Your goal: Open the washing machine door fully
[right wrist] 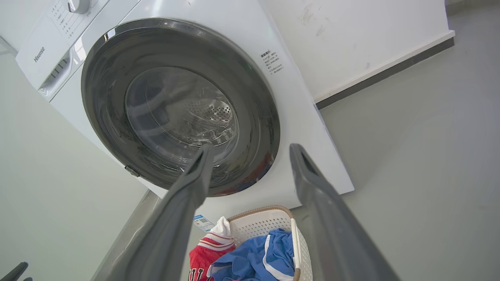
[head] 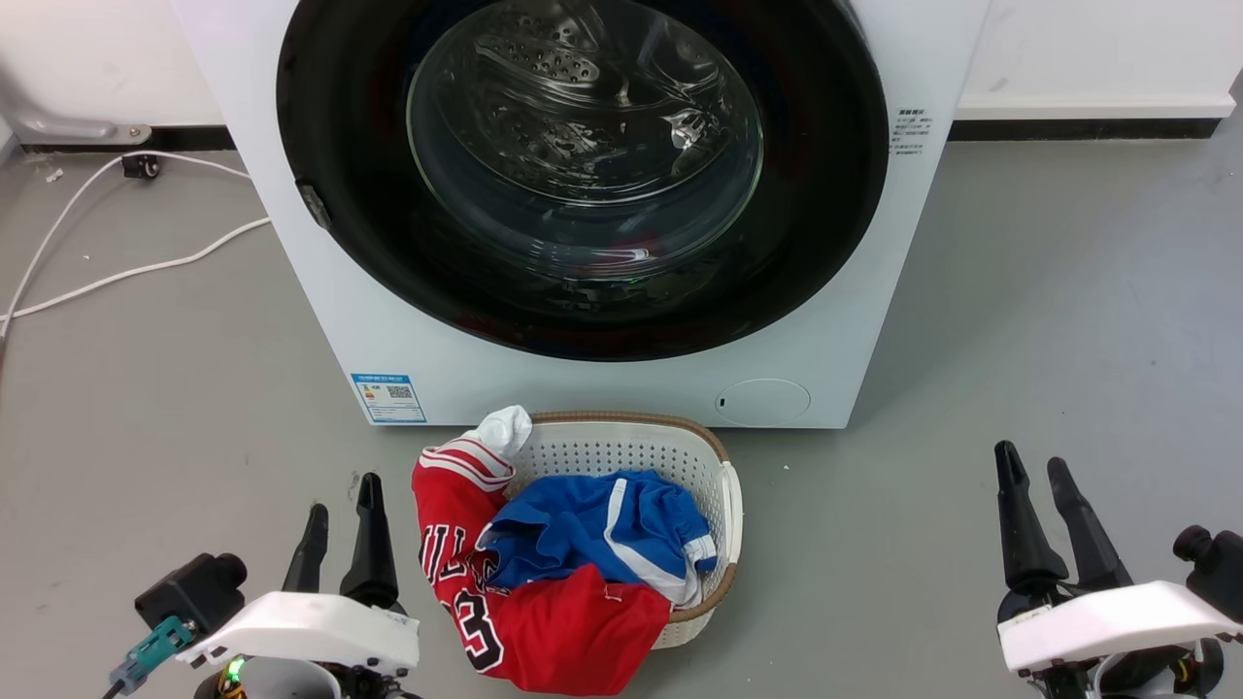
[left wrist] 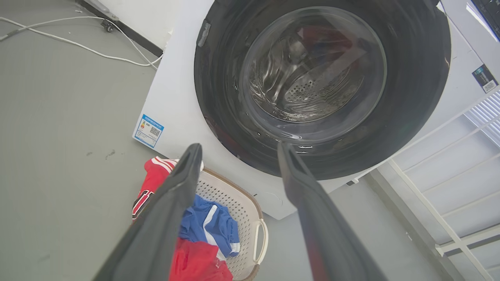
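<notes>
While the washing machine door (head: 583,175) is shut flush against the front of the washing machine (head: 583,393), its glossy black ring is spread across nearly the whole width of the white front, and the perforated steel drum can be made out through the glass bowl. A small grey tab (head: 313,204) is spotted on the door's left edge. Low on the front, a blue sticker (head: 387,398) is stuck at the left and a round cap (head: 763,401) is set at the right. A white laundry basket (head: 631,451) is parked on the grey floor (head: 1020,320) just in front of the machine, stuffed with a red jersey (head: 554,621) and a blue garment (head: 602,529), the jersey spilled over its left rim. A white cable (head: 126,272) is trailed across the floor off to the left. The left claw (head: 343,497) and the right claw (head: 1031,461) are held low and well apart from the door, each with its fingers spread and nothing gripped.
</notes>
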